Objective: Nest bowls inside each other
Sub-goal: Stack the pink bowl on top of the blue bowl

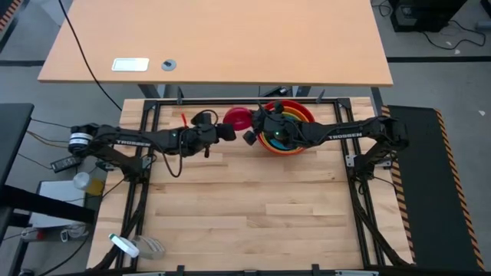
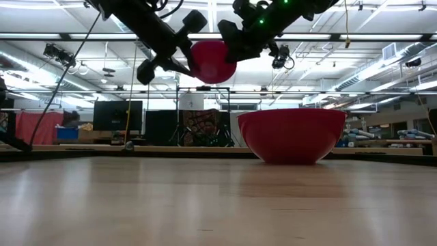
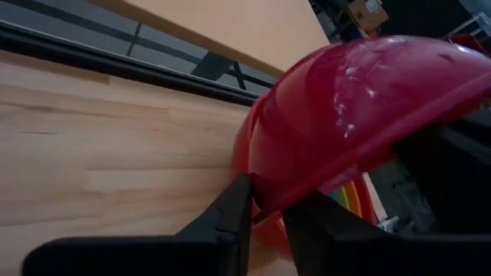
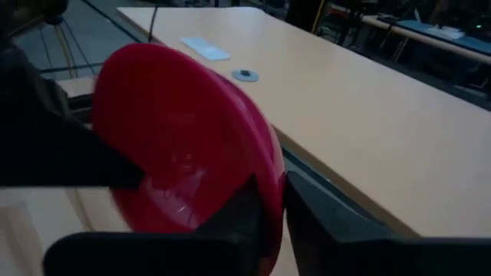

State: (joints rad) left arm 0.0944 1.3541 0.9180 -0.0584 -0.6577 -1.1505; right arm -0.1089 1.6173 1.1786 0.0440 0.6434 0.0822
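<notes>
The small magenta-pink bowl hangs in the air, tipped on its side, between my two grippers near the table's far edge. My left gripper reaches it from the left and my right gripper from the right; both are shut on its rim. The low view shows the bowl well above the tabletop. Just right of it, the big red bowl stands on its base on the wood, with orange, yellow-green and blue bowls nested inside. The right arm partly covers that stack. My left gripper pinches the pink bowl's rim between its two fingers, one finger on the outer wall. It comes nearly level from the table's left. The bowl is clear of the table, its domed outside facing this wrist. My right gripper pinches the opposite part of the rim, one finger inside the bowl and one outside. It comes nearly level from the table's right. The bowl's hollow faces this wrist.
A black metal frame runs along the table's far edge just behind the bowls. Beyond it stands a desk bearing a white card and a grey disc. The near half of the wooden tabletop is bare.
</notes>
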